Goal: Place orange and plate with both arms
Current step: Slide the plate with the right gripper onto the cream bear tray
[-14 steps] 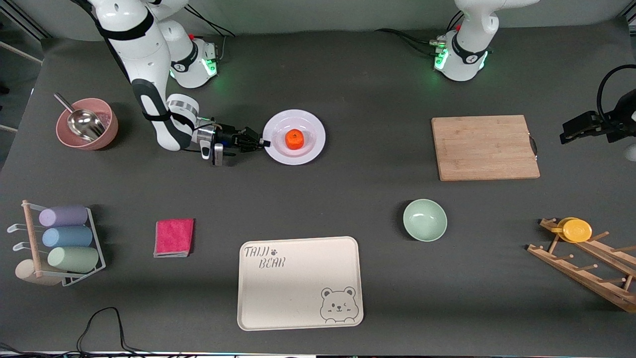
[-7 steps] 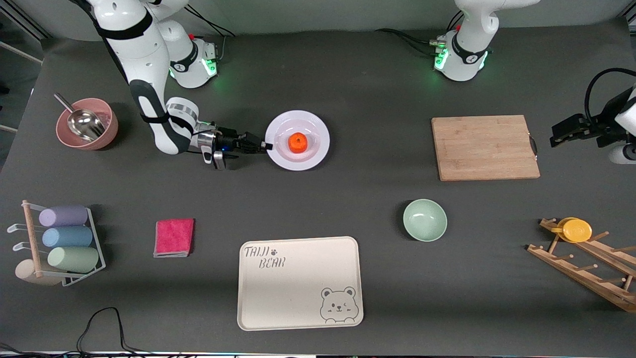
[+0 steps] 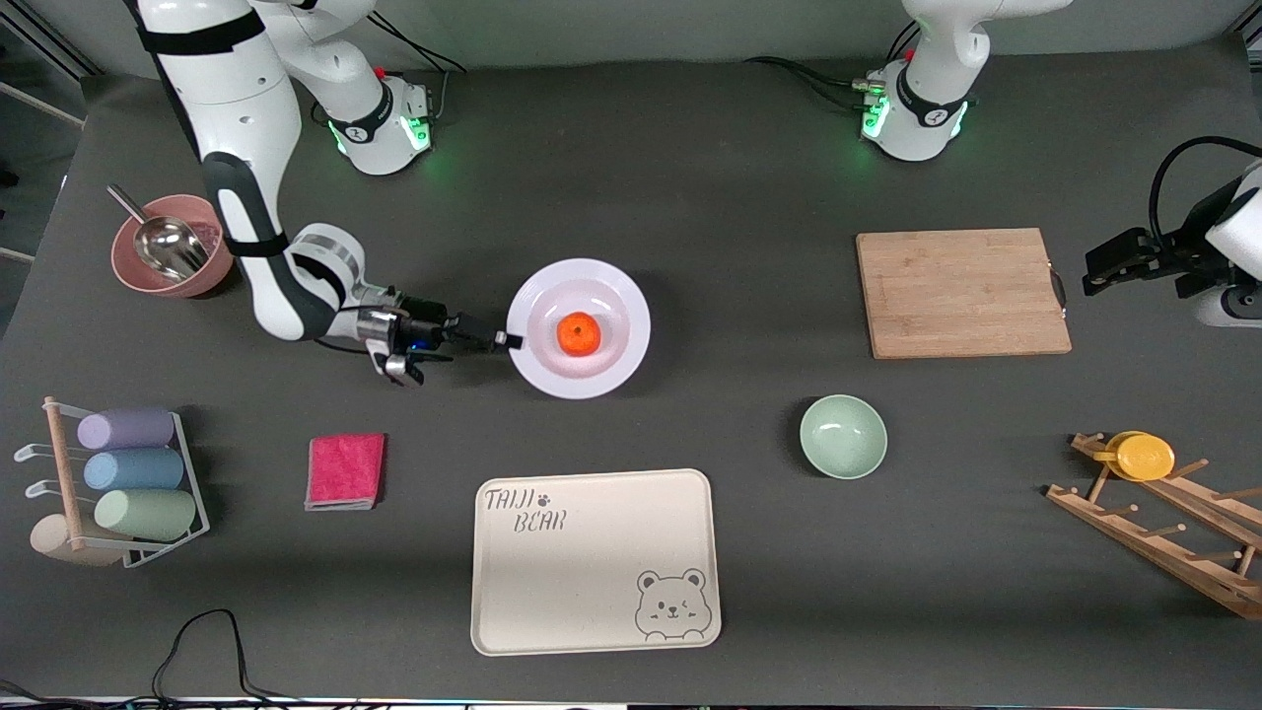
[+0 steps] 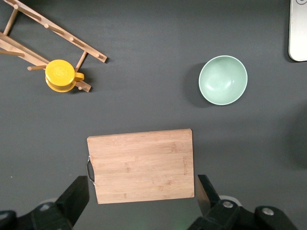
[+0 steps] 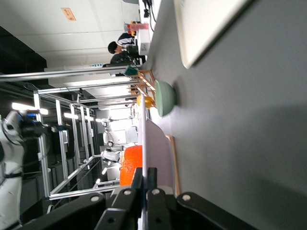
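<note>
Nearest the front edge of the table lies the cream tray (image 3: 595, 562), a matte rounded rectangle printed "TAIJI BEAR" with a paw mark and a winking bear in one corner. Toward the right arm's end sit a folded pink cloth (image 3: 345, 470) and a wire rack of pastel cylinders (image 3: 126, 480); toward the left arm's end, a smooth mint-green bowl (image 3: 843, 436) and a slatted wooden rack (image 3: 1163, 523) carrying a yellow cup (image 3: 1144, 456). Mid-table, my right gripper (image 3: 508, 340) is pinched tight on the rim of the glossy white plate (image 3: 601, 370), with the orange (image 3: 579, 333) sitting in its shallow centre. My right wrist view shows what the front view cannot: the plate (image 5: 156, 158) edge-on between my clamped fingers (image 5: 152, 191), the dimpled orange (image 5: 131, 165) rising above it, and the bowl (image 5: 166, 98) in profile. Farther back lies the pale bamboo cutting board (image 3: 962, 293), with a metal loop on one short side. My left gripper (image 3: 1109, 268) hangs high over the table at the left arm's end, fingers (image 4: 72, 199) spread wide and holding nothing; its wrist view looks straight down on the board (image 4: 141, 165). By the right arm's base stands a pink bowl (image 3: 212, 258) holding a steel scoop (image 3: 166, 244).
</note>
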Controlling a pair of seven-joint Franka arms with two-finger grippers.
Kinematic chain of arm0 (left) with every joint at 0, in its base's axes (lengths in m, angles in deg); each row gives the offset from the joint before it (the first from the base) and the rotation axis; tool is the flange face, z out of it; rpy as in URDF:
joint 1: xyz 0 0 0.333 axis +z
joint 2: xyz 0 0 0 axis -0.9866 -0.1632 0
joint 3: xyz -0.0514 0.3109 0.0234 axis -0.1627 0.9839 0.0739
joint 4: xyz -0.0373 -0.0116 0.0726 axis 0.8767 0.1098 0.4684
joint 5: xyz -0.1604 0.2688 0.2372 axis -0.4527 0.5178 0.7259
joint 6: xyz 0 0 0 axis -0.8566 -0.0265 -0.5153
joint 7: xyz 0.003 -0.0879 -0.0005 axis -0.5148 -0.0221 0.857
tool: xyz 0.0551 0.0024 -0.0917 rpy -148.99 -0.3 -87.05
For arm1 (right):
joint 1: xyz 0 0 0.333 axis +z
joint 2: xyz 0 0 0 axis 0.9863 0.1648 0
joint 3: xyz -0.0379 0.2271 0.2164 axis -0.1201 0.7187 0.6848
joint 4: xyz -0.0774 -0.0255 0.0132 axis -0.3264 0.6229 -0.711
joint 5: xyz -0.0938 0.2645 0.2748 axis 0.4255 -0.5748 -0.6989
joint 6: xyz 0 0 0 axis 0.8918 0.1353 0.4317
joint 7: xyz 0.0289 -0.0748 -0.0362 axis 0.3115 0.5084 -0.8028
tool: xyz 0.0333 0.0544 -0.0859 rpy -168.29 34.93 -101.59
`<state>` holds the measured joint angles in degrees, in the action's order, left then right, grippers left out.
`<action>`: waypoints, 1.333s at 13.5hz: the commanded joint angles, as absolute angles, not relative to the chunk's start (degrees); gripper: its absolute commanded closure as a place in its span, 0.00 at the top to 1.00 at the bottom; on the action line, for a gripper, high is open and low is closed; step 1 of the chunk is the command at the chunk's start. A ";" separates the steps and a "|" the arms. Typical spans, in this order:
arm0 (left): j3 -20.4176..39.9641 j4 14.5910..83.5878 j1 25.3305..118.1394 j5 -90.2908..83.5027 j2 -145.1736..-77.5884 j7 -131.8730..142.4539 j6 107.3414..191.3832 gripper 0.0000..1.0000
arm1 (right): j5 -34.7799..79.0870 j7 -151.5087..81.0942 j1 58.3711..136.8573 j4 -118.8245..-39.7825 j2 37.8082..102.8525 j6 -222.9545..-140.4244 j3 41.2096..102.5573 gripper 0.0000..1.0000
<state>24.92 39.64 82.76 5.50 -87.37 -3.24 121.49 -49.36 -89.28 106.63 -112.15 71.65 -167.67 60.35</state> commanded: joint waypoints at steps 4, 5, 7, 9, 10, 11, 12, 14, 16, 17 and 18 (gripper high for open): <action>25.37 40.17 82.19 5.16 -86.37 -6.08 121.67 1.00 | -47.52 -74.05 103.37 -85.54 84.36 -167.49 59.93 0.00; 25.37 40.17 82.19 5.16 -86.37 -6.52 121.58 1.00 | -47.61 -72.73 102.76 -81.31 87.53 -167.58 59.93 0.00; 25.37 40.17 82.28 5.25 -86.37 -7.75 121.32 1.00 | -48.05 -69.57 101.88 -72.78 93.51 -167.67 59.93 0.00; 25.46 40.17 82.37 5.33 -86.37 -7.75 121.15 1.00 | -48.31 -66.83 101.09 -64.52 99.48 -168.46 60.02 0.00; 25.46 40.17 82.28 5.33 -86.37 -7.49 121.14 1.00 | -48.49 -66.74 101.00 -60.39 102.56 -169.24 60.02 0.00; 25.38 40.17 82.28 5.33 -86.37 -7.40 121.14 1.00 | -49.88 -66.74 100.65 -56.70 105.55 -170.47 60.19 0.00; 25.37 40.17 82.28 5.33 -86.37 -7.31 121.14 1.00 | -51.72 -66.91 100.56 -53.61 108.45 -171.79 60.37 0.00; 25.46 40.26 82.37 5.33 -86.37 -7.23 121.06 1.00 | -53.76 -67.18 100.47 -44.84 114.60 -175.21 60.46 0.00; 25.46 40.17 82.28 5.33 -86.37 -6.96 120.97 1.00 | -53.85 -67.26 99.86 -41.29 117.08 -177.24 60.54 0.00; 25.46 40.17 82.28 5.33 -86.37 -6.87 120.97 1.00 | -53.85 -67.53 99.68 -40.23 117.79 -177.69 60.55 0.00; 25.38 40.17 82.28 5.33 -86.37 -6.79 120.97 1.00 | -53.85 -67.79 99.68 -39.53 118.49 -178.12 60.55 0.00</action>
<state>24.98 39.68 82.74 5.50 -87.35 -6.56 121.36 -52.77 -69.35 101.07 -45.41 115.34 -177.66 59.94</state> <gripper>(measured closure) 0.000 0.956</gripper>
